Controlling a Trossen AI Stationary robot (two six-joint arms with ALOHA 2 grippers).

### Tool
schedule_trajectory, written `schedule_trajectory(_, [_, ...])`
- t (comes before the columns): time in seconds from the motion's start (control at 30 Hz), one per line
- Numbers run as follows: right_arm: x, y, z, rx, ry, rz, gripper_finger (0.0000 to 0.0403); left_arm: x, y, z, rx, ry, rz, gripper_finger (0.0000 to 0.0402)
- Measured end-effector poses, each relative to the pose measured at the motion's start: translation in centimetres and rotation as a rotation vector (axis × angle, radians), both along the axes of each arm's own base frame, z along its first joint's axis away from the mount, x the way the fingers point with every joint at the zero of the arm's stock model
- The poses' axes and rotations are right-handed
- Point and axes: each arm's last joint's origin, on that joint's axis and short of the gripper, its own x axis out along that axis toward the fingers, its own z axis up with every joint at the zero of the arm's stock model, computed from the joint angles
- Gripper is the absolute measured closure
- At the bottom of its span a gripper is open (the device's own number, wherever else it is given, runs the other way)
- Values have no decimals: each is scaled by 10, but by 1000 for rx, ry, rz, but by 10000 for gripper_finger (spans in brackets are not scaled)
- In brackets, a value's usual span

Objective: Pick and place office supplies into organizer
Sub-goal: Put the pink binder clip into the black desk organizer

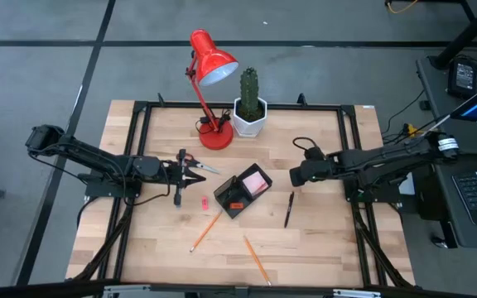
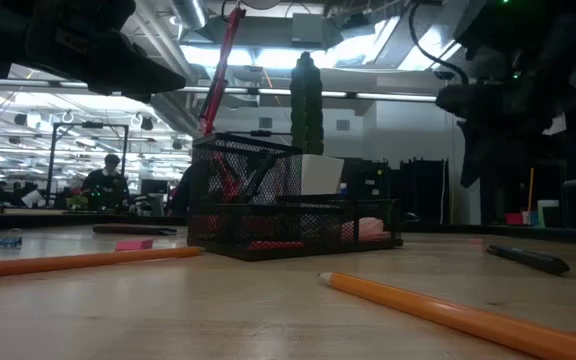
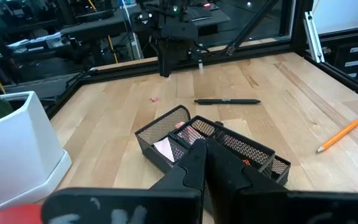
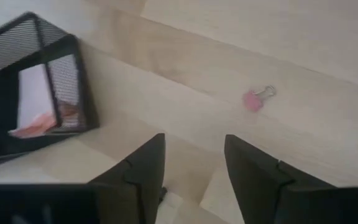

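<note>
The black mesh organizer (image 1: 237, 197) stands mid-table with a pink sticky-note pad (image 1: 256, 182) in one compartment. My left gripper (image 1: 199, 175) hovers shut just left of it, fingers together (image 3: 207, 155) and pointing level at the organizer (image 3: 210, 140). Red-handled scissors (image 1: 193, 161) lie on the table beside it. My right gripper (image 4: 194, 168) is open to the right of the organizer, slanting down over bare wood near a small pink binder clip (image 4: 254, 99). A black pen (image 1: 289, 209) and two orange pencils (image 1: 206, 232) (image 1: 257, 259) lie nearer the front edge.
A red desk lamp (image 1: 209, 74) and a cactus in a white pot (image 1: 249, 112) stand at the back centre. A small pink piece (image 1: 204, 201) lies left of the organizer. Black frame rails (image 1: 139, 165) run along the table's sides.
</note>
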Motion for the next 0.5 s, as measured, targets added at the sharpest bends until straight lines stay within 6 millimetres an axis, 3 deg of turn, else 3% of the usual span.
schedule_trajectory(0.27, [10,-2,-15,-80,30,-128,234,0,0,0,-2,0,0,398])
schedule_trajectory(0.5, [14,-2,-25,-39,39,-234,234,0,0,0,-3,0,0,396])
